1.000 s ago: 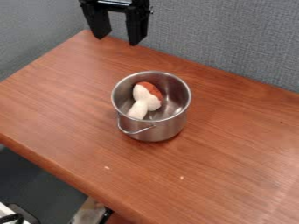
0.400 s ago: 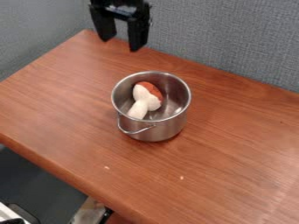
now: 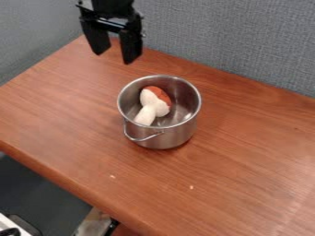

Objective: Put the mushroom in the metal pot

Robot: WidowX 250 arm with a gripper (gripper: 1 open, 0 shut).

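The metal pot (image 3: 160,112) stands near the middle of the wooden table, its loop handle toward the front. Inside it lies the mushroom (image 3: 151,104), cream stem toward the front left, reddish-brown cap toward the back right. My gripper (image 3: 110,50) hangs above the table's far left part, up and to the left of the pot. Its two black fingers point down, spread open, with nothing between them.
The brown wooden table (image 3: 246,166) runs diagonally, its front edge falling off to a dark floor at lower left. A grey fabric wall (image 3: 234,32) stands behind the table.
The gripper has drifted left and slightly down along the back of the table, staying open. Pot and mushroom have not moved.
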